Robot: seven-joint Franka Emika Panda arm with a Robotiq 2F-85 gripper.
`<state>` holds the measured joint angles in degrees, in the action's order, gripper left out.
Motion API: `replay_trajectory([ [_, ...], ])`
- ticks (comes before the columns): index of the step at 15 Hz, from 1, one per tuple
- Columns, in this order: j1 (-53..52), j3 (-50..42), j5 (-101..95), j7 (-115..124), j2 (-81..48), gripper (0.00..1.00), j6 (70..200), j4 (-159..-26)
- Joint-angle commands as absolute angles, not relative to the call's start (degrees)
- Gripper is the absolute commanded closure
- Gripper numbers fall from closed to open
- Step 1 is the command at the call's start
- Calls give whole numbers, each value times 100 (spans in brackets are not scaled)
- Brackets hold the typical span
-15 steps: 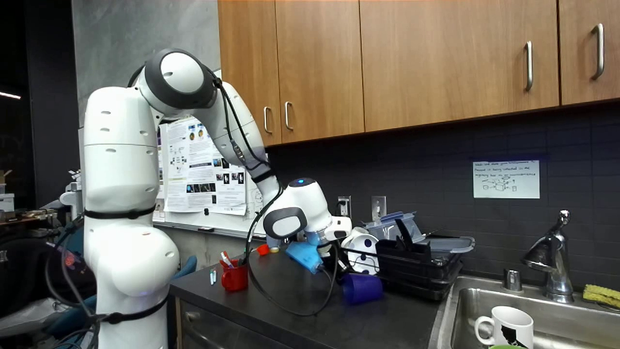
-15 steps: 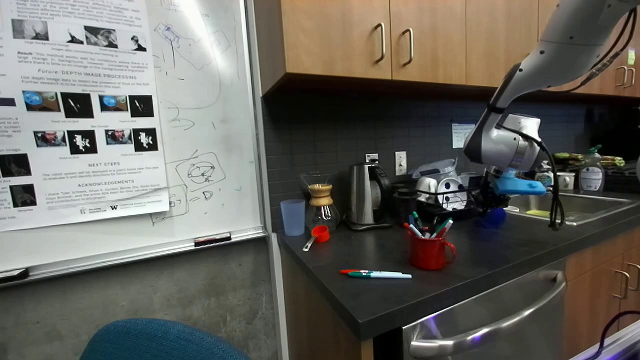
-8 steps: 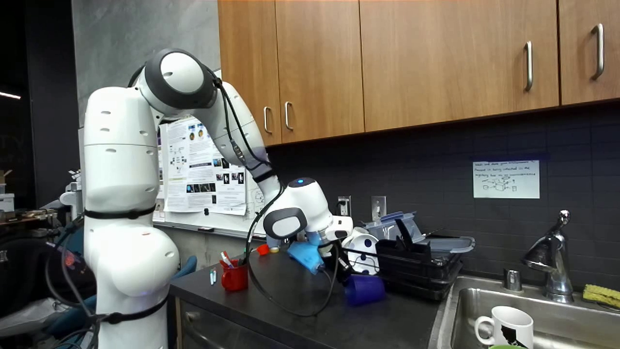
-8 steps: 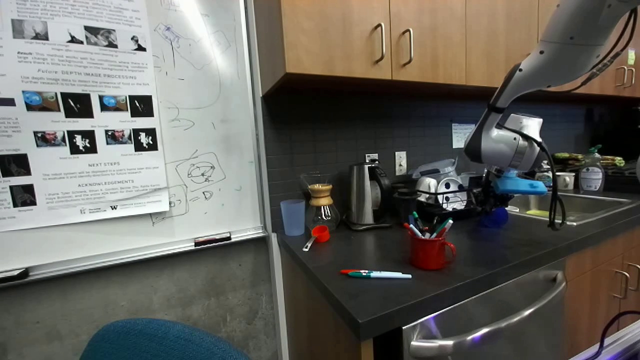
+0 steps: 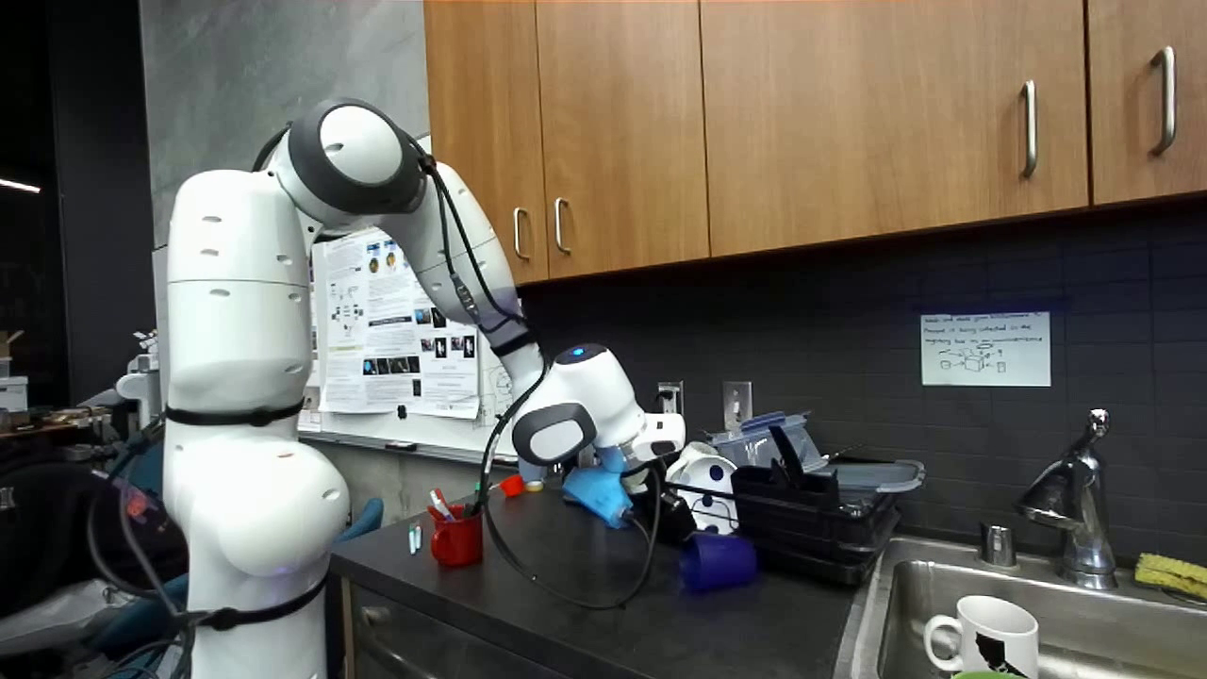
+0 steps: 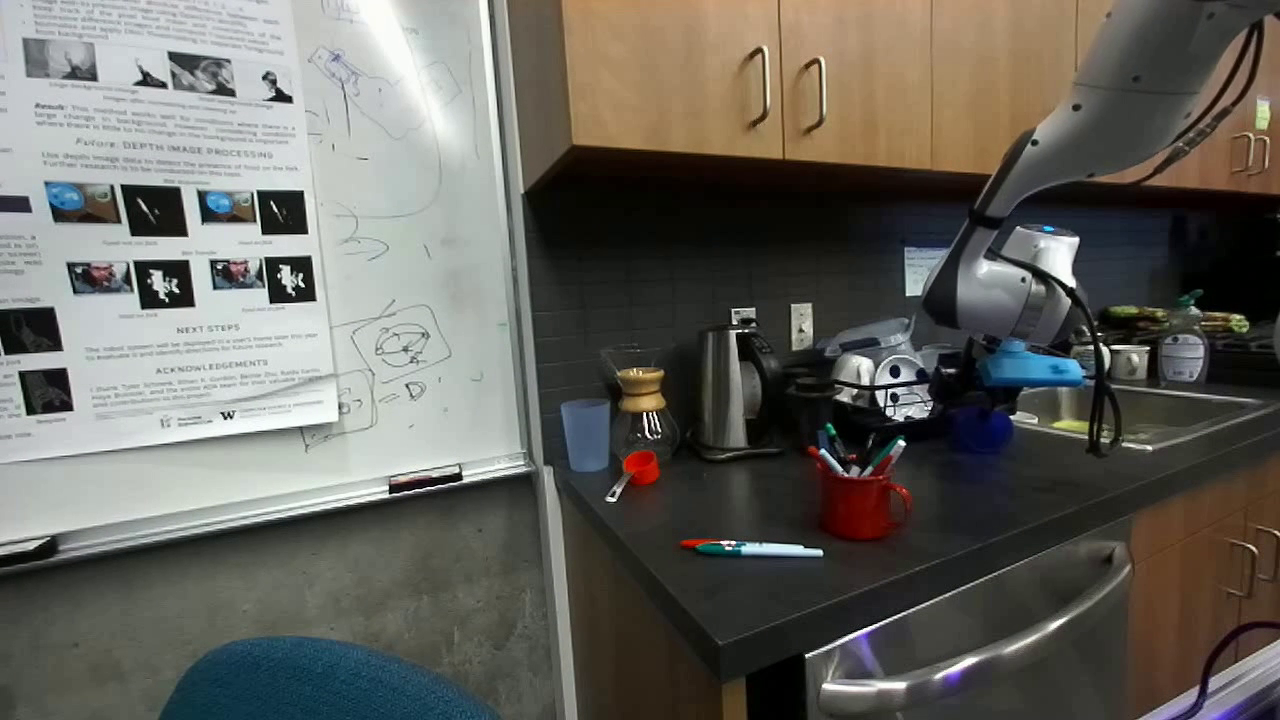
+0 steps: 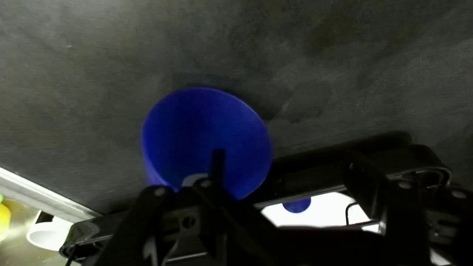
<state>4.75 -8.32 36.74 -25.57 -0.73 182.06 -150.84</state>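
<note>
Gripper (image 7: 292,159) now has its fingers spread, gripping nothing, and the blue cup (image 7: 207,129) sits slightly shifted beside the rack (image 5: 811,528), so it looks let go.

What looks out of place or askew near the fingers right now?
The blue cup on the counter, beside the dish rack: it seems tipped onto its side, its open mouth facing sideways rather than up, odd for a cup.
</note>
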Motion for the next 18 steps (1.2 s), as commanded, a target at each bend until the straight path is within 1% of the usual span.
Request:
replay_trajectory([
  [1, 387, -698, 3805, -2631, -322, 0, 18690, -14947],
  [4, 388, -612, 3712, -2555, -482, 0, 18957, -14907],
  [5, 450, -708, 2677, -1670, -487, 0, 19029, -15019],
  [7, 477, -763, 2065, -1173, -641, 0, 19174, -14981],
  [8, 517, -645, 2499, -1499, -735, 0, 19222, -14888],
  [15, 710, -733, 2400, -1303, -1236, 0, 19472, -14570],
  [18, 770, -713, 2362, -1348, -1201, 0, 19353, -14573],
])
